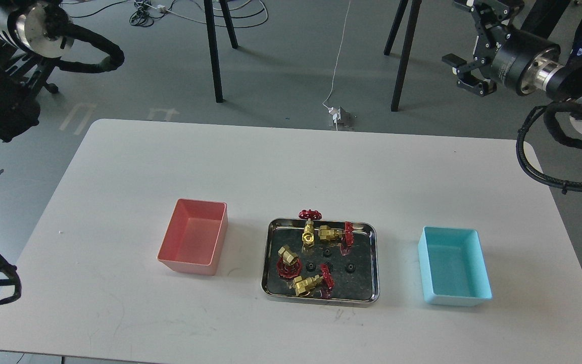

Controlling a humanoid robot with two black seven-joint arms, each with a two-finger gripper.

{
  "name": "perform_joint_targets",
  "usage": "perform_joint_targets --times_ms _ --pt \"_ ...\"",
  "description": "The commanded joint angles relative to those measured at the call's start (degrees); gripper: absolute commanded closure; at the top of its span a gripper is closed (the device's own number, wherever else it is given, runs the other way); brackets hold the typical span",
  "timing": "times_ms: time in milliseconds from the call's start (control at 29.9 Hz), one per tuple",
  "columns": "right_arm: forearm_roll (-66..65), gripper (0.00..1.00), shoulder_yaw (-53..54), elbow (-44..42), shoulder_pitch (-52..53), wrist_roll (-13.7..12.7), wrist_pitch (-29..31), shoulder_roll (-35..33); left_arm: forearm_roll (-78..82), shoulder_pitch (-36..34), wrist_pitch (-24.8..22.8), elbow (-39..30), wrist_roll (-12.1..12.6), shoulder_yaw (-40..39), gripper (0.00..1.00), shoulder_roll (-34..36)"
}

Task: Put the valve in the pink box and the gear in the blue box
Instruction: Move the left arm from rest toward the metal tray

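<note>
A grey floor with trailing cables and black furniture legs lies behind a white counter (170, 151) with rounded corners. Near the middle of the counter's front half sits a shiny steel tray (372, 283). Four brass valves with red handwheels lie in it: one valve (309, 228) at the back edge, its handwheel rising above the tray's rim; a second (332, 233) just to its right, lying on its side; a third (288, 261) at the left, its wheel face down; and a fourth (309, 283) near the front. Three small black gears rest among them: one gear (327, 252) near the centre, another (310, 265) a little left and forward of it, and a third (350, 267) to the right.

The pink box (194, 242) stands to the left of the tray, apart from it, with nothing in it. The blue box (453, 272) stands to the right, likewise apart and holding nothing.

The right end effector (465, 43) hangs over the floor beyond the counter's far right corner, well apart from the tray, its fingers spread and clamping nothing. The left arm (33, 30) shows only thick joints and cabling at the upper left; its end effector is out of sight.
</note>
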Motion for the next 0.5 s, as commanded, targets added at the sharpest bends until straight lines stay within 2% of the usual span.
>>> perform_joint_targets --times_ms 0,100,167,201,267,301,401,468 --pt "0.02 0.01 0.09 -0.04 -0.03 0.08 -0.07 -0.06 0.09 0.13 0.08 -0.21 -0.39 0.08 0.0 -0.08" --pt "-0.07 0.01 0.09 0.05 -0.03 0.26 -0.07 0.03 0.54 0.13 -0.01 -0.29 -0.66 -0.62 0.0 -0.16" --pt "-0.07 0.01 0.09 0.05 -0.03 0.52 -0.07 -0.06 0.19 0.48 -1.84 -0.29 -0.75 -1.76 0.0 -0.6" --pt "-0.07 0.01 0.09 0.05 0.05 0.52 -0.07 0.03 0.01 0.83 -4.2 -0.21 -0.66 -2.63 0.0 -0.17" --pt "-0.07 0.01 0.09 0.05 -0.03 0.52 0.01 0.03 -0.52 3.46 -12.79 1.28 -0.66 -6.05 0.0 0.45" --pt "-0.07 0.01 0.09 0.05 -0.03 0.52 0.01 0.11 -0.43 4.43 -14.21 2.85 -0.75 -8.16 0.0 0.19" --pt "-0.07 0.01 0.09 0.05 0.23 0.52 0.01 0.47 0.27 6.37 -14.21 7.87 -0.75 -11.69 0.0 -1.91" --pt "-0.07 0.01 0.09 0.14 0.41 0.61 0.01 0.47 1.58 7.86 -14.21 7.79 -2.32 -10.65 0.0 -1.48"
